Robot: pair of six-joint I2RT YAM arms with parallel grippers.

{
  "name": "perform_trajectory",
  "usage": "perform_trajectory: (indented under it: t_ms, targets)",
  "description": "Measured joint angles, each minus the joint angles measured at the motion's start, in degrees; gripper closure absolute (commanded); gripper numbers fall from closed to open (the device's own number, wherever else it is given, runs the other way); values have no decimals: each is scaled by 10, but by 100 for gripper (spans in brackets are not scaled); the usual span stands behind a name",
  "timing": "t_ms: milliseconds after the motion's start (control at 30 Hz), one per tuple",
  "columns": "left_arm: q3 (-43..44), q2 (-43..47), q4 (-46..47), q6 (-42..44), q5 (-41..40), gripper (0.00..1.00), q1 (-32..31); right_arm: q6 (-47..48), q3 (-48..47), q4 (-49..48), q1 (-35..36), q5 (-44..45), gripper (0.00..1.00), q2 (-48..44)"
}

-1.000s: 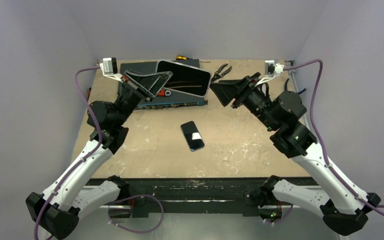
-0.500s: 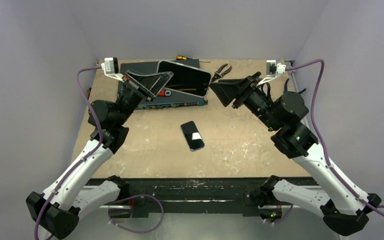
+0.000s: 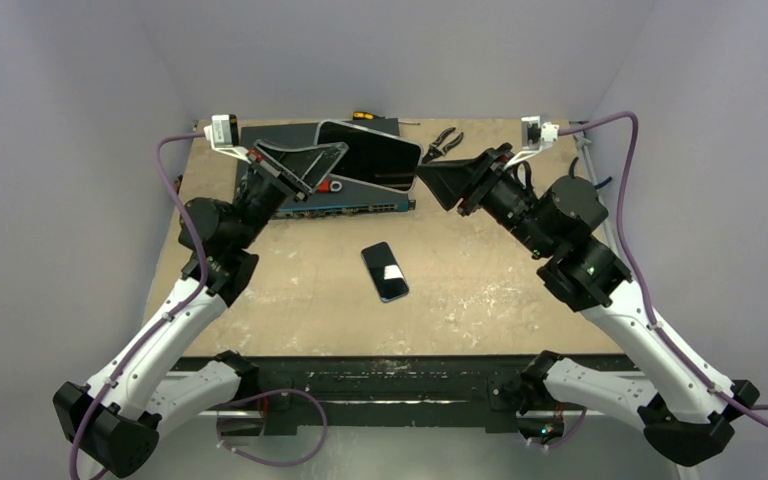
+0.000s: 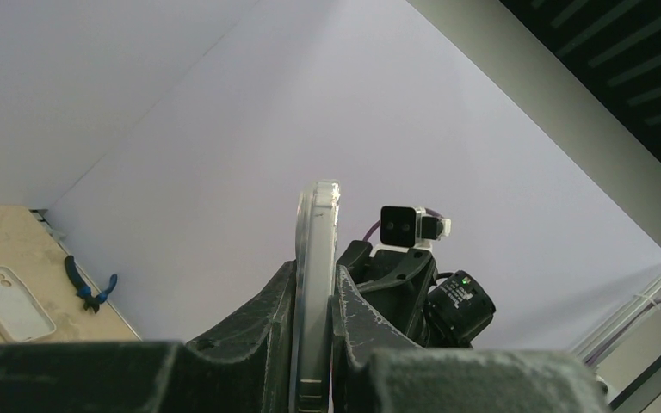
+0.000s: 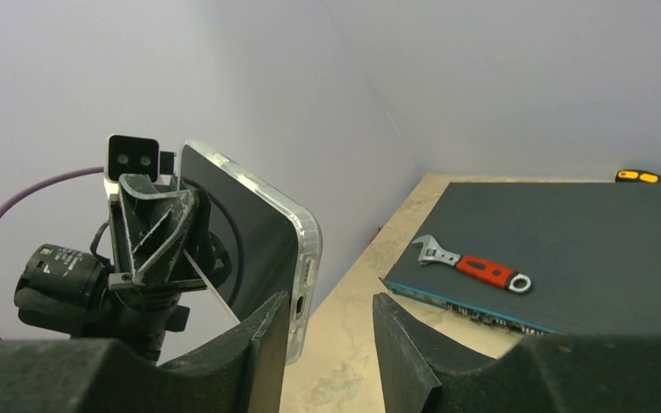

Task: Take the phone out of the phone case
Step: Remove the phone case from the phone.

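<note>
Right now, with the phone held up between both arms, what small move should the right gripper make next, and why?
Probably close the right gripper on the case at its free end. The left gripper is clamped on the phone in its clear case, holding it in the air, and that end sits in the right gripper's open gap, close to one finger.

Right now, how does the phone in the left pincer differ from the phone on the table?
The cased phone is clamped in the left pincer and raised above the table, tilted. The loose phone lies flat on it with nothing touching it. The cased phone wears a clear case with a visible rim, but I cannot make out any case on the loose phone. Both show dark, glossy faces.
</note>
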State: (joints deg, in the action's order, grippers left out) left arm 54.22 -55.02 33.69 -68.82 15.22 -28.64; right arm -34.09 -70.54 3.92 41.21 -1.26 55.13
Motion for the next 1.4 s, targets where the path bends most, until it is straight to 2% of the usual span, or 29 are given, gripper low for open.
perform_trajectory:
  t_ms: [867, 1400]
  targets:
    - [0, -9, -32, 24, -12, 100, 0, 0, -26, 57, 0, 19, 81, 35]
    - [0, -14, -34, 26, -23, 100, 1, 0, -34, 67, 0, 29, 81, 50]
